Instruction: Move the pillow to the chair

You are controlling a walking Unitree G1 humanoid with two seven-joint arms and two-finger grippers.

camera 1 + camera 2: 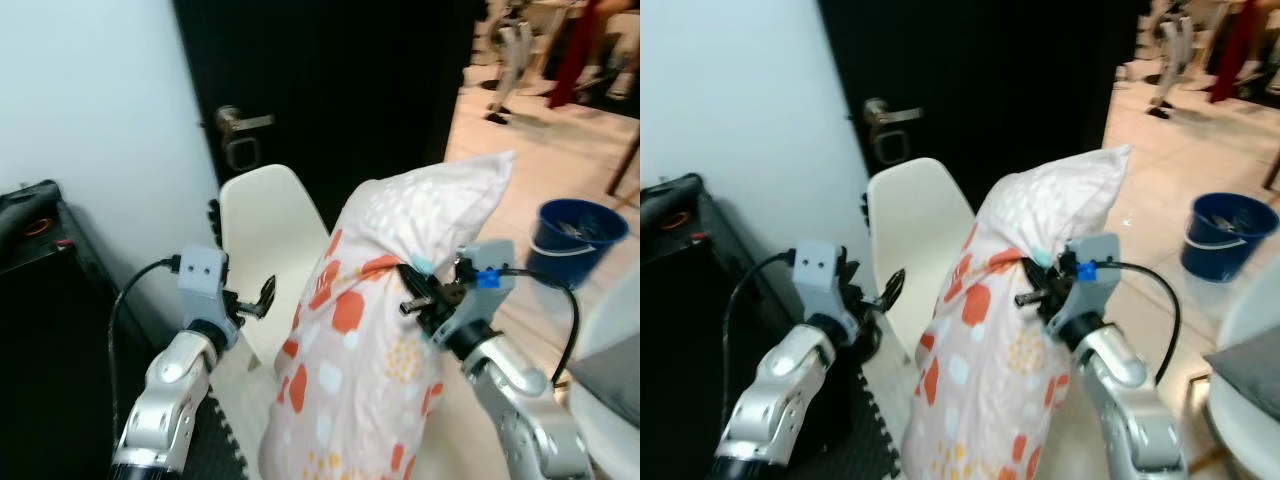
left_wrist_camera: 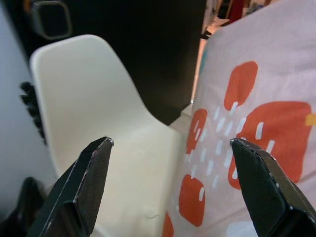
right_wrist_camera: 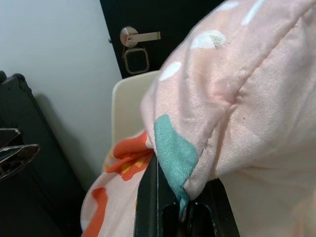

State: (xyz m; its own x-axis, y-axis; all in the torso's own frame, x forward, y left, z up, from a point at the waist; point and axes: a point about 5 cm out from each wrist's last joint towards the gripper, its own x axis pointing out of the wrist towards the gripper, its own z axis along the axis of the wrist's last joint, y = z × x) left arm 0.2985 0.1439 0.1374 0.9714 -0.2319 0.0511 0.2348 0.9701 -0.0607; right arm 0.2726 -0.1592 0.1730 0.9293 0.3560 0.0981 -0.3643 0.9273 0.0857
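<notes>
A pink pillow (image 1: 370,330) with orange patches and white dots hangs upright in the middle, in front of a cream plastic chair (image 1: 268,230). My right gripper (image 1: 418,285) is shut on a fold of the pillow's right side; the right wrist view shows the cloth (image 3: 197,163) pinched between its black fingers. My left gripper (image 1: 262,297) is open just left of the pillow, over the chair seat (image 2: 143,168), not touching the pillow. In the left wrist view the pillow (image 2: 247,123) lies beside one fingertip (image 2: 256,168).
A black door (image 1: 330,90) with a metal handle (image 1: 240,125) stands behind the chair, next to a white wall. A black case (image 1: 40,300) is at the left. A blue bucket (image 1: 578,238) sits on the tiled floor at the right, a white seat (image 1: 610,390) nearer.
</notes>
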